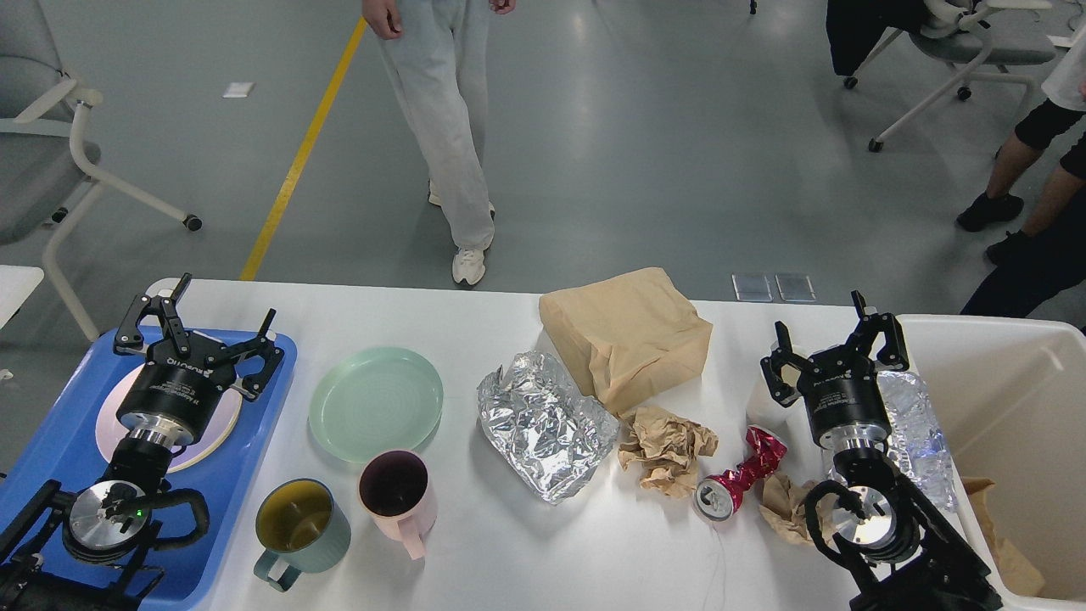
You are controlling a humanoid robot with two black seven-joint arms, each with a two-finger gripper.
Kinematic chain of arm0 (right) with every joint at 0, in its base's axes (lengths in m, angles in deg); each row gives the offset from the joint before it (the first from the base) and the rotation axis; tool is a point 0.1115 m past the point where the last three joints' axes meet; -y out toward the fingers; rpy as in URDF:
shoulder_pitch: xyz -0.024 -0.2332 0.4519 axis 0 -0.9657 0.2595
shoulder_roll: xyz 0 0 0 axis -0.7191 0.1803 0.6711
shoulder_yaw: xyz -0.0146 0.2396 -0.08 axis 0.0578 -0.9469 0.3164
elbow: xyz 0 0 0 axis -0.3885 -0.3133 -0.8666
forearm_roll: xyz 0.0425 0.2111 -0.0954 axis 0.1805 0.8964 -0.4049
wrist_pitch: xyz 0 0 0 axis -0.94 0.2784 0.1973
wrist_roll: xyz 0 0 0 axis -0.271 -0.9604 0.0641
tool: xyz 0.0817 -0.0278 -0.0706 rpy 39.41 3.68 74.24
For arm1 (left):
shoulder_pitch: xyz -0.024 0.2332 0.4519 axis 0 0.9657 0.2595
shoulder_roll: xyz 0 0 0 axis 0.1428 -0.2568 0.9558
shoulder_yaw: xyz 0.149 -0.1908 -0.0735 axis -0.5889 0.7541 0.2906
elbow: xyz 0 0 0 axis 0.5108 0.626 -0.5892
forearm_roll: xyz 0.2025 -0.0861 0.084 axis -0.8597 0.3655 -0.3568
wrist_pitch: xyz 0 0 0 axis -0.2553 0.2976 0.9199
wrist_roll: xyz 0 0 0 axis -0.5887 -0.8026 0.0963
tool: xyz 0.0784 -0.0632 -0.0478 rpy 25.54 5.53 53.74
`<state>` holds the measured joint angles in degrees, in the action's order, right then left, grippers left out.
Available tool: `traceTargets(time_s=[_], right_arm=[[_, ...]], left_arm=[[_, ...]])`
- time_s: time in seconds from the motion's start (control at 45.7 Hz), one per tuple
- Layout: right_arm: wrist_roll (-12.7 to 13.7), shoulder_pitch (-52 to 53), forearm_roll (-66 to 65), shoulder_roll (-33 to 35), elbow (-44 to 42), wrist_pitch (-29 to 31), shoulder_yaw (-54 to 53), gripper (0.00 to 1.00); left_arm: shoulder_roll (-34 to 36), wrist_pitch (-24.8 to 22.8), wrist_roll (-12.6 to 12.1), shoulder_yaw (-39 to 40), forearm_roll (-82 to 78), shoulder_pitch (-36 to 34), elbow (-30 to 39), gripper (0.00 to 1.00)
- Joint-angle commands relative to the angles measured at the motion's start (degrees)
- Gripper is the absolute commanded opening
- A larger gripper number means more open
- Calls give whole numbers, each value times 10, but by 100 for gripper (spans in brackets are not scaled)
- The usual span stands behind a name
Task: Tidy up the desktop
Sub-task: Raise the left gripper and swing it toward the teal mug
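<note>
White desktop [475,560], bare near edge, both grippers' fingers spread

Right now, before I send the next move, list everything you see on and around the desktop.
desktop: 1, white, across the foreground
tray: 1, blue, left end
plate on tray: 1, pale pink, under left pincer
plate: 1, mint green, right of tray
mugs: 2, teal and pink, near edge
foil: 1, silver, crumpled, centre
paper bag: 1, tan, far centre
paper wads: 2, brown, and
can: 1, red, crushed
plastic bottle: 1, clear, crushed, behind right pincer
bin: 1, cream, right
left pincer: open
right pincer: open
</note>
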<state>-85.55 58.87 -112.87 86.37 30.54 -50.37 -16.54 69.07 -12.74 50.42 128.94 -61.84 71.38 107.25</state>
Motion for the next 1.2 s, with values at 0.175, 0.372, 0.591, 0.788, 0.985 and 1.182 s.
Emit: traceTargets(time_s=[0.175, 0.372, 0.591, 0.788, 0.985, 1.182], right_arm=[[0, 0, 0, 0, -1, 0, 0, 100], [0, 0, 0, 0, 0, 0, 0, 100], [0, 0, 0, 0, 0, 0, 0, 100], [0, 0, 0, 0, 0, 0, 0, 100], [0, 0, 0, 0, 0, 0, 0, 100], [0, 0, 0, 0, 0, 0, 0, 100]], left_arm=[[9, -6, 13, -4, 1, -4, -12, 97], [25, -13, 20, -33, 1, -2, -16, 97], [239, 2, 59, -391, 12, -150, -19, 97], [307, -14, 57, -967, 8, -565, -41, 97], [190, -70, 56, -1304, 8, -835, -45, 97], [37, -121, 57, -1504, 10, -1001, -1, 97]])
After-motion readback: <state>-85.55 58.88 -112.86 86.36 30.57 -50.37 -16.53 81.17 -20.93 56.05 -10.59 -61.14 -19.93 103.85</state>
